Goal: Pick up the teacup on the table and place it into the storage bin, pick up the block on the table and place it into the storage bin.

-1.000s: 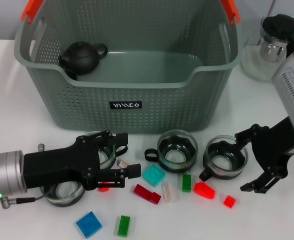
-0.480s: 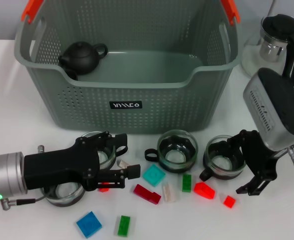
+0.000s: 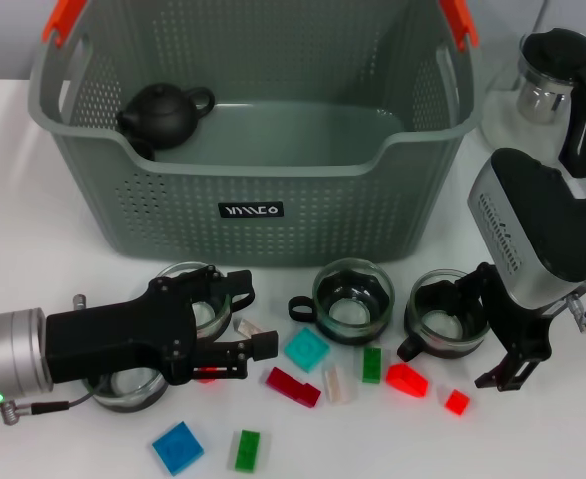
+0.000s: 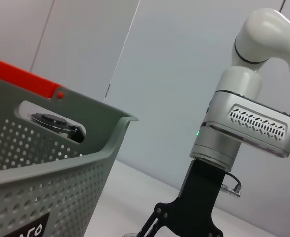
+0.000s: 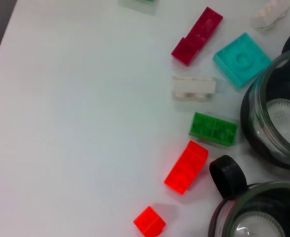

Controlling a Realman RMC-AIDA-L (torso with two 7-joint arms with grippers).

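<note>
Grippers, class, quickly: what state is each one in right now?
Left gripper: open, well above the white table, holding nothing.
Right gripper: open, empty, beside the rightmost glass teacup with black base.

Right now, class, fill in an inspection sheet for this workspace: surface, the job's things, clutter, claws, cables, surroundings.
Surface: white table, with loose pieces lying in front of the bin.
Job's things: storage bin at the back; four glass teacups and coloured blocks stand in front of it, not yet binned.
Clutter: black teapot inside the bin; glass kettle at the bin's right.
Claws: left claw open, well above the left teacups and a red block; right claw open, at the rightmost teacup.
Cables: short wires at each wrist.
Surroundings: plain grey wall.
</note>
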